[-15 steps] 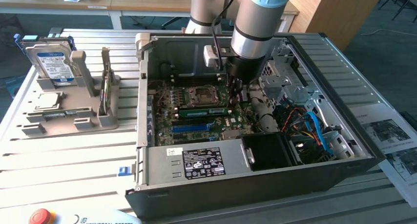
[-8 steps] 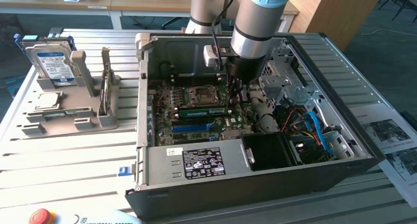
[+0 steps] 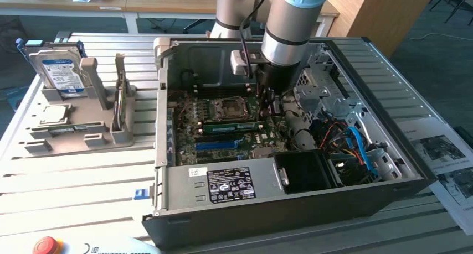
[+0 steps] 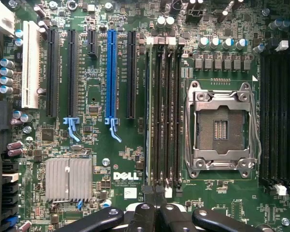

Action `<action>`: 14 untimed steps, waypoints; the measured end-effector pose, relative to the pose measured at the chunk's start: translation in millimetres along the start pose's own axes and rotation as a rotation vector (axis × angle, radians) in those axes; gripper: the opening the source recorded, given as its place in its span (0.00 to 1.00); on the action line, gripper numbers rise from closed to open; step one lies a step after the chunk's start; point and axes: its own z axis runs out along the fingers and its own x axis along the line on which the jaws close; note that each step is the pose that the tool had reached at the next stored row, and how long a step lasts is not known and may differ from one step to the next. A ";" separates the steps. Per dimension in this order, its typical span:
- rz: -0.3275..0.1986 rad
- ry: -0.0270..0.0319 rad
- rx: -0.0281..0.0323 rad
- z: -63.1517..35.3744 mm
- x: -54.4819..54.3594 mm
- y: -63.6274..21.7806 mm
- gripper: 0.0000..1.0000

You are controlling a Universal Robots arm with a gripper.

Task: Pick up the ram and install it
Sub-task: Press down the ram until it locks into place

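One ram (image 3: 229, 127) stands on the motherboard (image 4: 94, 87) near the processor socket (image 4: 221, 128); my gripper (image 4: 154, 193) is clenched at its end.

- Robotics lab or workshop.
- Arm (image 3: 292, 27) over an open PC case (image 3: 296, 215) on a slatted metal table (image 3: 74, 176).
- Parts rack (image 3: 44, 138) with a hard drive (image 3: 59, 71); red stop button (image 3: 46, 246); desks (image 3: 170, 2) behind.

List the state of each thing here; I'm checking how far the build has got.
Computer case: side open, lying flat.
Processor socket: empty.
Ram: on edge in a slot beside the socket.
Pincer: shut, empty, over the memory slots' end.
Hard drive: upright in the grey stand.
Processor chip: flat on the grey stand, outside the case.
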 end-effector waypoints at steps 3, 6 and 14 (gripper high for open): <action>0.000 0.0001 -0.0001 0.2 -2.0 0.1 0.10; 0.000 0.0001 -0.0001 0.2 -2.0 0.1 0.10; 0.000 0.0002 -0.0001 4.7 -2.1 0.1 0.10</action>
